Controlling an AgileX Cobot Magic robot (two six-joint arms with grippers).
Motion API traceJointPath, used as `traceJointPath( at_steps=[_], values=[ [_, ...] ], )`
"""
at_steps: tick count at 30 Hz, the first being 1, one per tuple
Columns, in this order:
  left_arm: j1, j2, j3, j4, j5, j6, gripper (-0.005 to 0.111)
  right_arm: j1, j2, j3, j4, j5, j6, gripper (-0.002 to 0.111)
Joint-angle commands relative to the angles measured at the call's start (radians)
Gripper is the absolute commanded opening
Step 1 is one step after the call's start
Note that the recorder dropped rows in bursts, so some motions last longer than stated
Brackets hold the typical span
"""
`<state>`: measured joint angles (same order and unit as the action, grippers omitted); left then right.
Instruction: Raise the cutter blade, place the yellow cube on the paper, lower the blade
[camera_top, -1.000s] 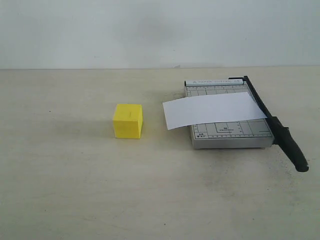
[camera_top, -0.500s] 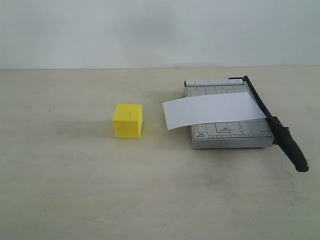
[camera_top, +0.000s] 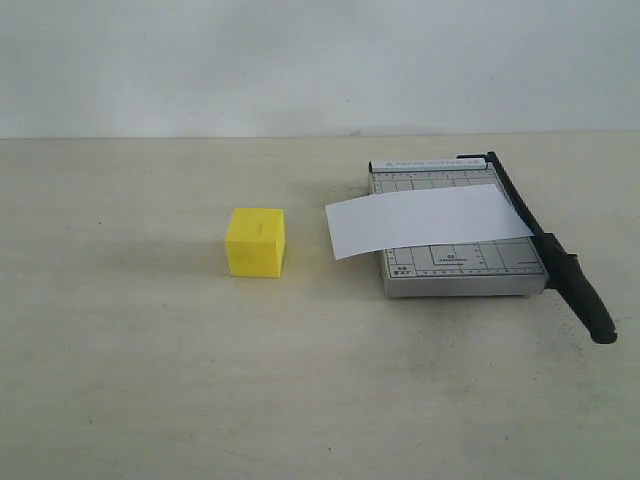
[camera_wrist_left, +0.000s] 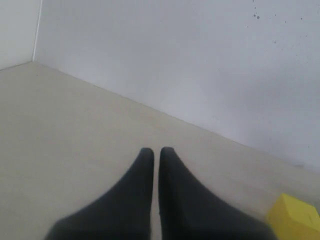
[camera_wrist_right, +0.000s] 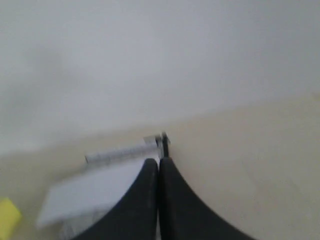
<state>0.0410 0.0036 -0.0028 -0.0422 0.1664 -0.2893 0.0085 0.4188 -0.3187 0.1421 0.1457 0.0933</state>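
The yellow cube (camera_top: 256, 241) rests on the table, left of the grey trimmer base (camera_top: 460, 268). The white paper (camera_top: 425, 220) lies across the base, overhanging its left side. The cutter blade (camera_top: 548, 248) lies flat along the base's right edge, its thick black handle toward the front. Neither arm shows in the exterior view. In the left wrist view my left gripper (camera_wrist_left: 156, 150) is shut and empty above bare table, the cube (camera_wrist_left: 295, 220) off to one side. My right gripper (camera_wrist_right: 158, 161) is shut and empty, with the paper (camera_wrist_right: 95, 192) and the blade's hinge end (camera_wrist_right: 164, 141) beyond it.
A pale wall (camera_top: 320, 65) rises behind the table's far edge. The beige tabletop (camera_top: 150, 380) stretches in front of and left of the cube. A wall corner (camera_wrist_left: 37, 30) shows in the left wrist view.
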Motion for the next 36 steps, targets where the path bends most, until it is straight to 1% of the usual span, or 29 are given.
traceJointPath(
  at_steps=[1, 3, 4, 5, 7, 9, 10, 11, 13, 17, 25, 33, 35, 36],
  values=[
    [-0.004, 0.0, 0.003, 0.008, 0.015, -0.018, 0.004, 0.002, 0.413, -0.162, -0.015, 0.251, -0.144, 0.0],
    [-0.004, 0.009, 0.003, 0.009, 0.015, -0.018, 0.004, 0.002, 0.543, -0.243, -0.015, 0.324, -0.186, 0.002],
    [-0.004, 0.011, 0.003, 0.009, 0.015, -0.018, 0.004, 0.002, 0.604, -0.283, -0.016, 0.371, -0.219, 0.006],
    [-0.004, 0.017, 0.003, 0.009, 0.015, -0.018, 0.004, 0.002, 0.658, -0.313, -0.016, 0.41, -0.249, 0.011],
    [-0.004, 0.025, 0.003, 0.009, 0.015, -0.018, 0.004, 0.002, 0.749, -0.374, -0.016, 0.488, -0.29, 0.028],
    [-0.004, 0.027, 0.003, 0.009, 0.019, -0.018, 0.004, 0.002, 0.809, -0.41, -0.005, 0.505, -0.286, 0.043],
    [-0.004, 0.027, 0.003, 0.009, 0.025, -0.018, 0.004, 0.002, 0.836, -0.419, 0.01, 0.499, -0.286, 0.046],
    [-0.004, 0.027, 0.003, 0.009, 0.033, -0.018, 0.004, 0.002, 0.859, -0.424, 0.031, 0.483, -0.286, 0.047],
    [-0.004, 0.027, 0.003, 0.009, 0.04, -0.018, 0.004, 0.002, 0.9, -0.424, 0.065, 0.466, -0.286, 0.047],
    [-0.004, 0.027, 0.003, 0.009, 0.043, -0.018, 0.004, 0.002, 0.979, -0.424, 0.069, 0.471, -0.286, 0.047],
    [-0.004, 0.027, 0.003, 0.009, 0.043, -0.018, 0.004, 0.002, 1.077, -0.424, 0.079, 0.395, -0.286, 0.047],
    [-0.004, 0.027, 0.003, 0.009, 0.043, -0.018, 0.004, 0.002, 1.154, -0.424, 0.083, 0.368, -0.293, 0.047],
    [-0.004, 0.027, 0.003, 0.009, 0.043, -0.018, 0.004, 0.002, 1.159, -0.424, 0.083, 0.368, -0.293, 0.043],
    [-0.004, 0.027, 0.003, 0.009, 0.043, -0.018, 0.004, 0.002, 1.159, -0.424, 0.083, 0.37, -0.293, 0.038]
  ],
)
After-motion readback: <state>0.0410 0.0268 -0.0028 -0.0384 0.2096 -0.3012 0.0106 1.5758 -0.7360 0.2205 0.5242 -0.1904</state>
